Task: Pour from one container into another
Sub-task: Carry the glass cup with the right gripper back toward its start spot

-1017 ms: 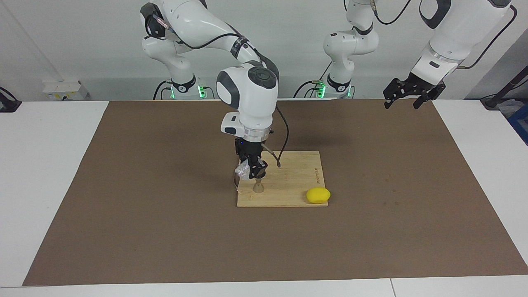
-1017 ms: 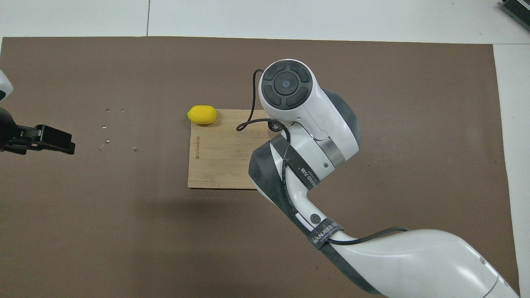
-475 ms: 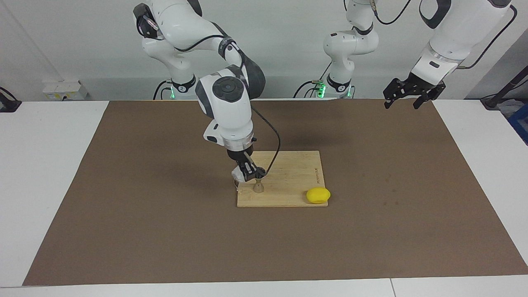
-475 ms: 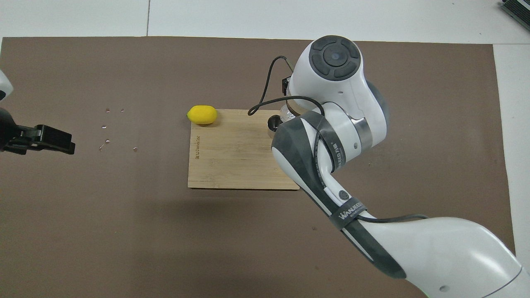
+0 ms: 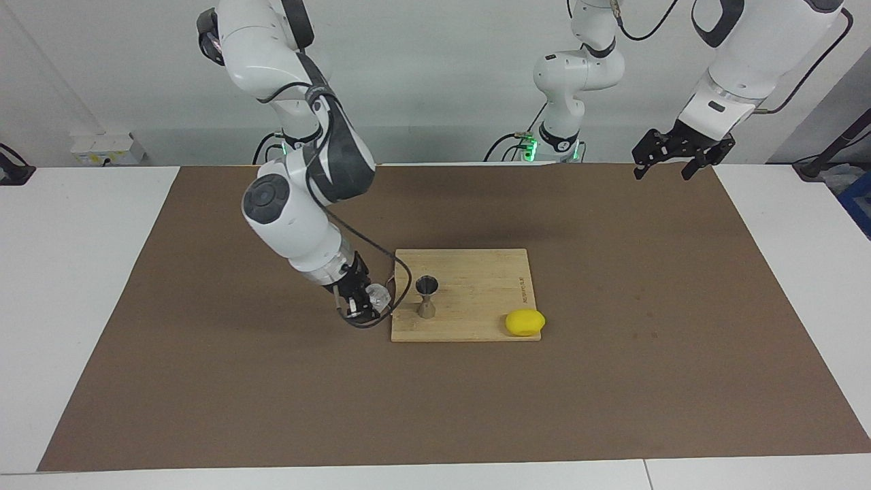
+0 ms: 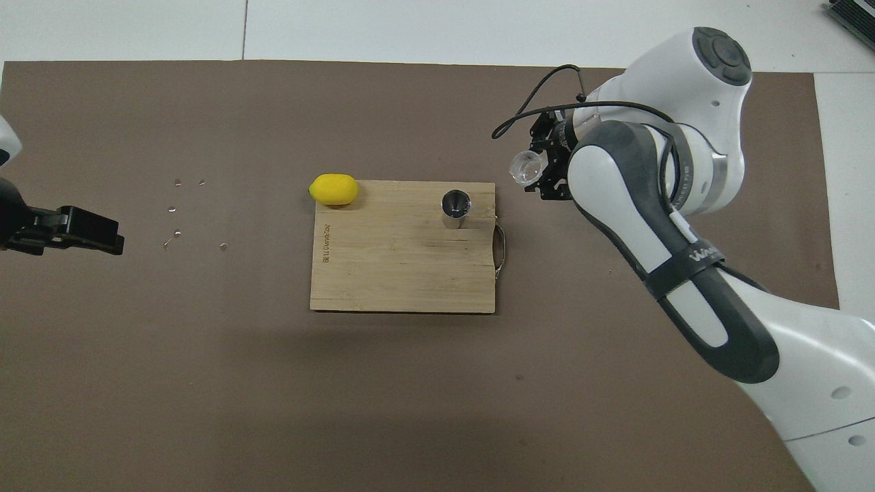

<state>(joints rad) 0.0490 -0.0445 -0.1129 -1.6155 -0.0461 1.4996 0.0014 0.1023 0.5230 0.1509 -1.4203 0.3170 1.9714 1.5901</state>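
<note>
Glass tumbler [image 5: 378, 295] [image 6: 525, 167] pinched in right gripper [image 5: 359, 304] [image 6: 545, 174], low over brown mat [image 5: 204, 381] [image 6: 171, 376], just off cutting board [image 5: 476, 272] [image 6: 383, 273] edge toward right arm's end of table. Tumbler tilted, mouth toward board. Steel jigger [image 5: 426, 297] [image 6: 455, 208] upright on board, near that edge, apart from tumbler. Lemon [image 5: 524, 322] [image 6: 333, 189] at board corner farther from robots, toward left arm's end. Left gripper [image 5: 676, 158] [image 6: 85, 231] waits, fingers spread, holding nothing, over mat at left arm's end.

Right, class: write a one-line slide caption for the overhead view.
Right gripper holds the glass tumbler beside the board; jigger stands on it; left gripper waits.
</note>
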